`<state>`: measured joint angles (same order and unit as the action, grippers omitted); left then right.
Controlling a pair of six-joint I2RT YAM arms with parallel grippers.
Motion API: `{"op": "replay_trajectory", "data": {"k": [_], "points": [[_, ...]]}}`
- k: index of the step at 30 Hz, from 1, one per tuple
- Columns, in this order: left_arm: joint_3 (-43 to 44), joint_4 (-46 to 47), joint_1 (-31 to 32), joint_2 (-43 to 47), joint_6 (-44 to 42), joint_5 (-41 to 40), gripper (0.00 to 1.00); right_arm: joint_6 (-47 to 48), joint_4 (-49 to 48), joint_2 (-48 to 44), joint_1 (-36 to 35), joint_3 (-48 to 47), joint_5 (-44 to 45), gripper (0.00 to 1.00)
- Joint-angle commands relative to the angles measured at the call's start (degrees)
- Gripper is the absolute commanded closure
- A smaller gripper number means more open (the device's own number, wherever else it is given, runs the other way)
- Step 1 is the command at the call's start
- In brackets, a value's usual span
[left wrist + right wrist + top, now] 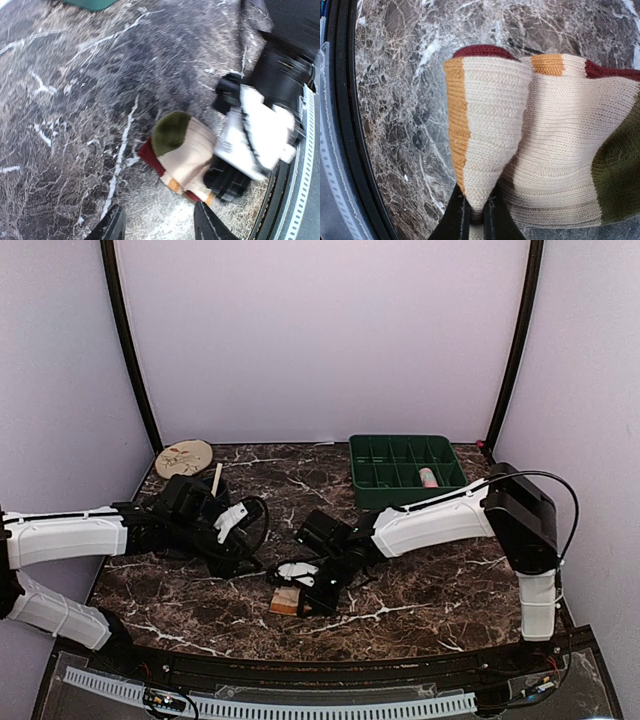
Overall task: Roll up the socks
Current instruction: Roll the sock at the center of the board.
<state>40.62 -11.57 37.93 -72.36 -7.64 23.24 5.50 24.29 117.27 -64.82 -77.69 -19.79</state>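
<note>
The tan sock, cream with orange, dark red and olive bands, lies bunched on the marble near the front edge. My right gripper is shut on a pinched fold of its cream and orange end. In the left wrist view the same sock shows with the right gripper at its right. My left gripper stands open just short of the sock, with only table between its fingers; from above it sits to the sock's left. The pink sock lies in the green tray.
A green compartment tray stands at the back right. A round beige patterned plate sits at the back left, with a pale stick beside it. The table's black front rim runs close to the sock.
</note>
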Motion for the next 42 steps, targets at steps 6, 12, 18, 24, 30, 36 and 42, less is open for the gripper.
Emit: {"op": "replay_trajectory", "data": {"k": [6, 12, 18, 24, 30, 36, 42], "points": [[-4.9, 2.3, 7.3, 7.7, -8.8, -1.7, 0.49, -4.0, 6.0, 6.5, 5.1, -2.6, -15.7, 1.00], [-2.5, -0.5, 12.0, 3.6, -14.5, -2.0, 0.50, -2.7, 10.2, 9.5, 6.3, -4.5, -20.0, 1.00], [0.5, -1.8, 14.9, -2.1, -18.8, -3.1, 0.49, -3.1, 10.7, 9.9, 7.2, -4.6, -21.9, 1.00], [3.7, -3.9, 16.8, -7.8, -23.4, -3.7, 0.49, -2.4, 12.9, 10.9, 8.1, -5.8, -22.8, 1.00], [5.3, -4.4, 18.4, -11.8, -26.8, -5.9, 0.49, -2.2, 13.7, 11.7, 8.7, -6.8, -23.8, 1.00], [5.4, -2.6, 18.8, -14.8, -28.3, -11.3, 0.49, -1.6, 14.4, 12.3, 9.3, -7.9, -25.1, 1.00], [6.4, -1.4, 18.8, -17.4, -29.7, -13.3, 0.49, -1.3, 15.1, 13.1, 9.7, -8.8, -25.8, 1.00]]}}
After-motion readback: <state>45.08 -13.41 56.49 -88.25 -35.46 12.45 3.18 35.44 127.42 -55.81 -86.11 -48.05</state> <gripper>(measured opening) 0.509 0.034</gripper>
